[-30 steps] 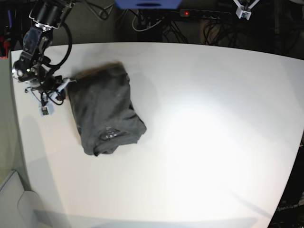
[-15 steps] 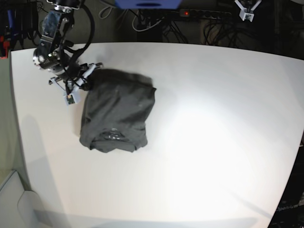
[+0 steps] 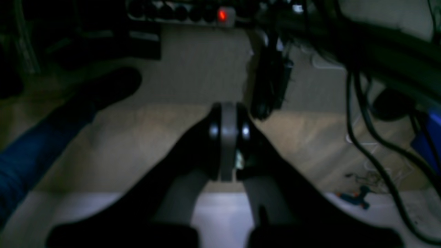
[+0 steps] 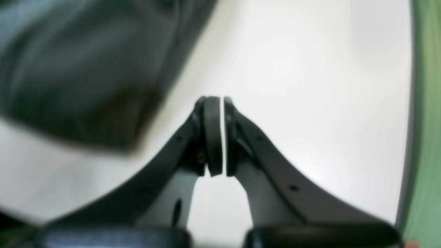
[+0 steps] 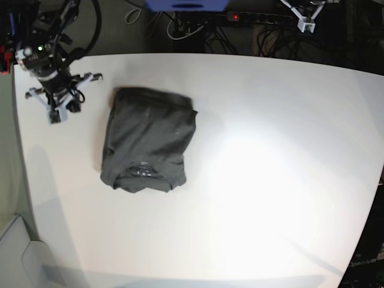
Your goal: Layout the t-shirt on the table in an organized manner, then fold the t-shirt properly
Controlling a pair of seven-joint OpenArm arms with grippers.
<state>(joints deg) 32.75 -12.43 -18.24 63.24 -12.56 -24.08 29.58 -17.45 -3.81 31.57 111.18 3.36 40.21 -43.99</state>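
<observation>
Base view looks straight down on the table [image 5: 270,180]; the blurred right wrist view apparently shares it.

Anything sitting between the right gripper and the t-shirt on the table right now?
Nothing: in the base view only bare white table separates the right gripper, shut and empty, from the t-shirt. The blurred right wrist view agrees.

No readable text anywhere. The t-shirt [image 5: 148,139] has a small pale mark near its collar in the base view, too small to make out. Faint lettering sits at the bottom right edge of the base view, illegible. The power strip [image 3: 179,12] shows a red light, no markings legible.
</observation>
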